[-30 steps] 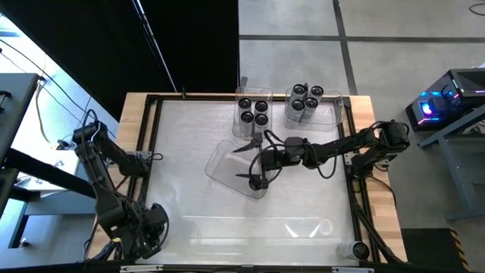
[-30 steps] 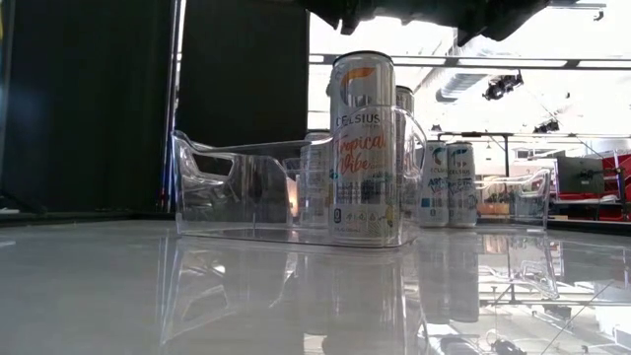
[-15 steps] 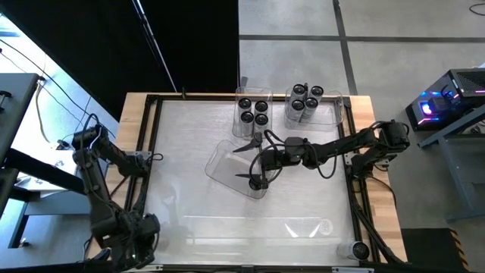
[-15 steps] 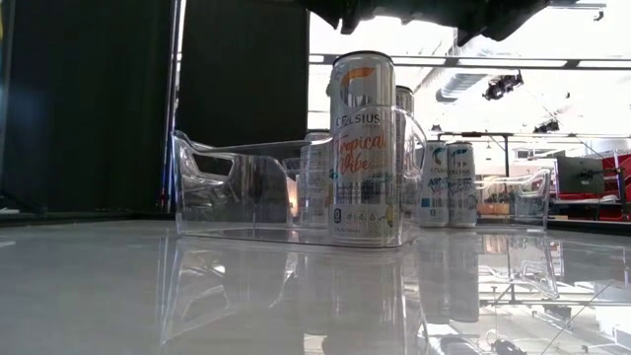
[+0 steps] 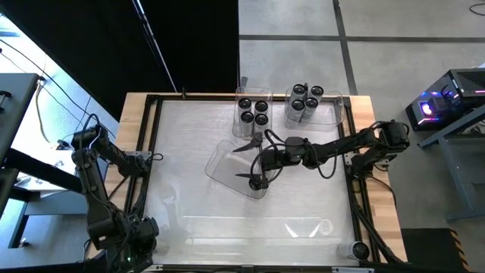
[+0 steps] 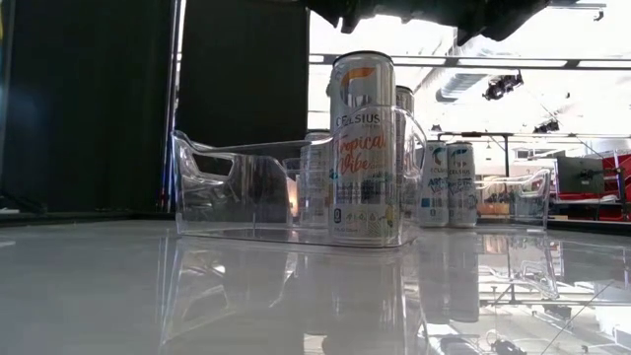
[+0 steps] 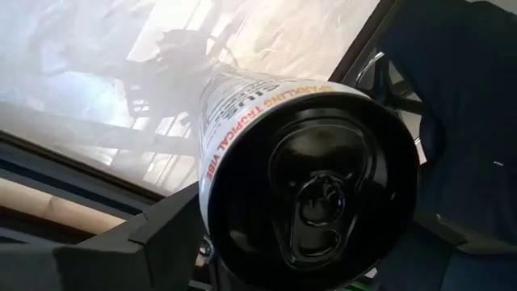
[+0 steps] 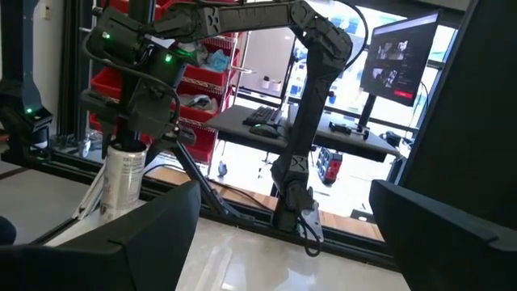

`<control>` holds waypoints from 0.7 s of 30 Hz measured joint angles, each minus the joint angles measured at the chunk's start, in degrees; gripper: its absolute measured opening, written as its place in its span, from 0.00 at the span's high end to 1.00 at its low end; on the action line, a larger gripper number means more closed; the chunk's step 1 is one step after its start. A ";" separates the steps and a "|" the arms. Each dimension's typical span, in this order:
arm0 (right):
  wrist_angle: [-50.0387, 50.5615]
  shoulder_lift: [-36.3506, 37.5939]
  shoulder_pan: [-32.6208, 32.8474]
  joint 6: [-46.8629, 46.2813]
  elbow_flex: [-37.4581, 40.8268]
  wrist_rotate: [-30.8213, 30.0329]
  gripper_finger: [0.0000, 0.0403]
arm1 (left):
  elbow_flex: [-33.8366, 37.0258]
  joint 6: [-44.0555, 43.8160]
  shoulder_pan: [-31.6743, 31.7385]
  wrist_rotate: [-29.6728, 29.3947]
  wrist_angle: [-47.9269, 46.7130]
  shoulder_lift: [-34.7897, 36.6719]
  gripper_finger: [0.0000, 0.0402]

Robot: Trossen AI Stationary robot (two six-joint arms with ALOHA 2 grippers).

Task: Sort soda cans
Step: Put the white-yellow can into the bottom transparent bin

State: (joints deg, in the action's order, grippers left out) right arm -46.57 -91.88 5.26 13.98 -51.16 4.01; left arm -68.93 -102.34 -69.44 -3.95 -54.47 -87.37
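The left end effector [image 5: 125, 236] was part open at a soda can at the tabletop's [image 5: 189, 144] seven o'clock corner; the right end effector [image 5: 254, 161] was held spread over the centre tray [image 5: 227, 163], nothing pinched

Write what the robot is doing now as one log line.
left end effector at soda can, near-left corner | right end effector open over middle tray

soda cans [image 5: 254, 111] in clear trays [image 5: 241, 125]
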 joint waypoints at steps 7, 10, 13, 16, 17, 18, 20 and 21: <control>0.00 0.00 0.00 -0.46 0.00 0.00 0.12 | 0.00 2.33 0.15 -0.04 3.22 0.00 0.27; 0.02 0.00 0.00 -0.46 0.00 0.00 0.12 | -0.02 2.37 0.11 -1.63 4.47 0.00 0.27; 0.02 0.00 0.00 -0.46 0.00 0.00 0.12 | -0.02 2.07 0.15 -2.43 4.09 -0.06 0.27; 0.02 0.00 0.00 -0.46 0.00 0.00 0.12 | -0.02 1.94 0.15 -2.36 3.11 -0.78 0.27; 0.02 0.00 0.00 -0.46 0.00 0.00 0.12 | -0.02 2.05 0.14 -2.38 3.13 -1.10 0.27; 0.02 0.00 0.00 -0.46 0.00 0.00 0.12 | -0.02 2.05 0.12 -2.35 3.10 -1.32 0.27; 0.02 0.00 0.00 -0.46 0.00 0.00 0.12 | -0.02 2.07 0.15 -2.36 3.28 -1.71 0.26; 0.02 0.00 0.00 -0.46 0.00 0.00 0.12 | -0.02 2.21 0.15 -2.34 3.49 -1.93 0.25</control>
State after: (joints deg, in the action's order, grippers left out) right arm -46.54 -91.88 5.26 13.52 -51.16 4.01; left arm -68.95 -100.13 -69.30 -6.28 -50.98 -89.31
